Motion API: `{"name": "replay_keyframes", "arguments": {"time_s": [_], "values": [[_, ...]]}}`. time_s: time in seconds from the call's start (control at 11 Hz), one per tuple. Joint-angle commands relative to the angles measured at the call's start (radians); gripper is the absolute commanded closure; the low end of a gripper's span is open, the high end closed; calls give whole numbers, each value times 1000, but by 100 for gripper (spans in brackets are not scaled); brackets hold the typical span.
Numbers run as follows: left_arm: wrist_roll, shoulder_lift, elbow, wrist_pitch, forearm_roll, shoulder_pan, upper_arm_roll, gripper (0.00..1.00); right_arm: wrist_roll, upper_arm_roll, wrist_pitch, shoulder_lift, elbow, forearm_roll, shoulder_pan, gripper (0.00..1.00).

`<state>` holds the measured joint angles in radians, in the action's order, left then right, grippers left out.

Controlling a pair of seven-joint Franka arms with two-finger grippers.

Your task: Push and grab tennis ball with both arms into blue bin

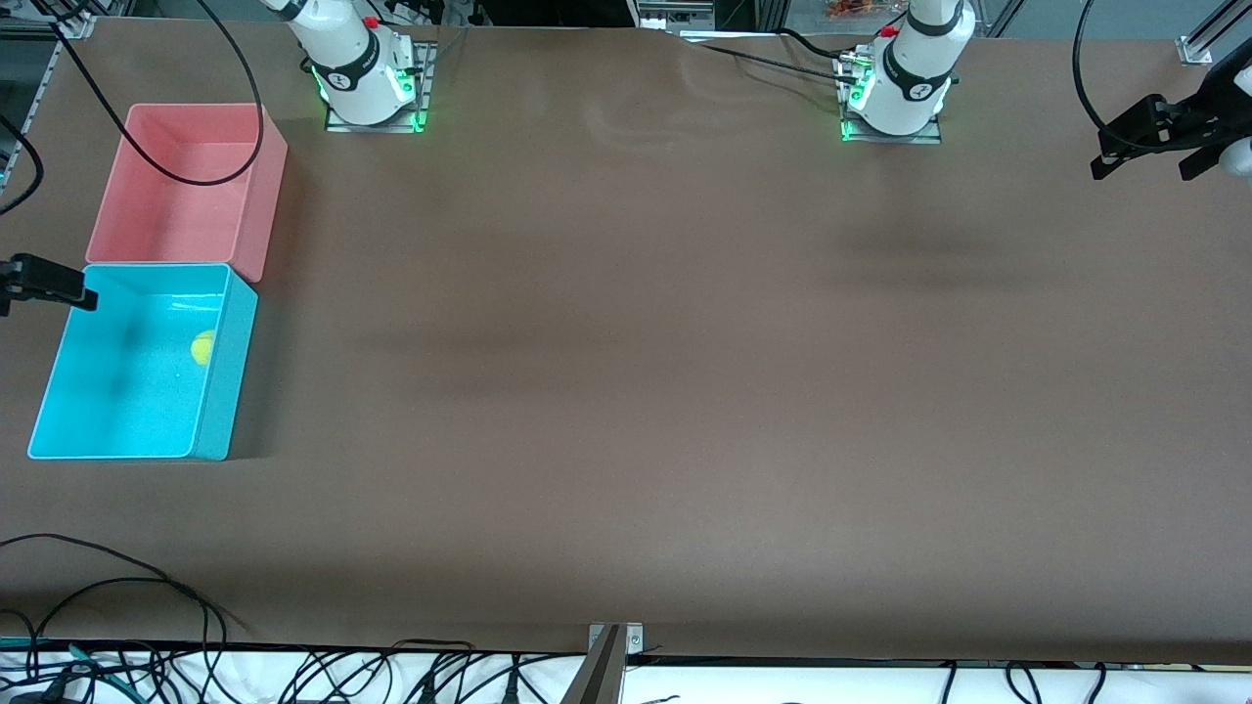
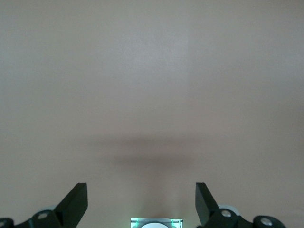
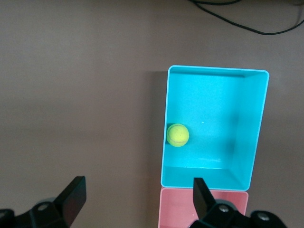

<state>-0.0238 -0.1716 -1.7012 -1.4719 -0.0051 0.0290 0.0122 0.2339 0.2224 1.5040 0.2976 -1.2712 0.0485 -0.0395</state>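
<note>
The tennis ball point(image 3: 177, 135) is seen resting in the blue bin point(image 1: 59, 372), at three o'clock against its wall, so both the right gripper point(image 3: 137, 197) and the left gripper point(image 2: 141, 202) are held raised, fingers apart, empty.

left hand point(image 2: 141, 204): raised, fingers spread | right hand point(image 3: 139, 202): raised, fingers spread

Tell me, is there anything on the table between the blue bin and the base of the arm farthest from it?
Nothing: in the front view, bare brown table runs from the blue bin to that arm's base.
</note>
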Motion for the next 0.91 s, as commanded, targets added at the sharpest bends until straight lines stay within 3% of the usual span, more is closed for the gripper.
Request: {"name": "replay_keyframes", "arguments": {"time_s": [0.0, 0.18, 0.46, 0.82], "values": [[8, 11, 28, 22, 13, 0, -1, 0, -80, -47, 25, -119, -99, -25, 4, 0], [7, 11, 29, 22, 13, 0, -1, 0, -134, -73, 158, -225, -277, -30, 3, 0], [8, 11, 28, 22, 13, 0, -1, 0, -162, -97, 296, -336, -459, -50, 3, 0], [8, 11, 28, 22, 13, 0, -2, 0, -156, -98, 276, -345, -456, -53, 3, 0]]}}
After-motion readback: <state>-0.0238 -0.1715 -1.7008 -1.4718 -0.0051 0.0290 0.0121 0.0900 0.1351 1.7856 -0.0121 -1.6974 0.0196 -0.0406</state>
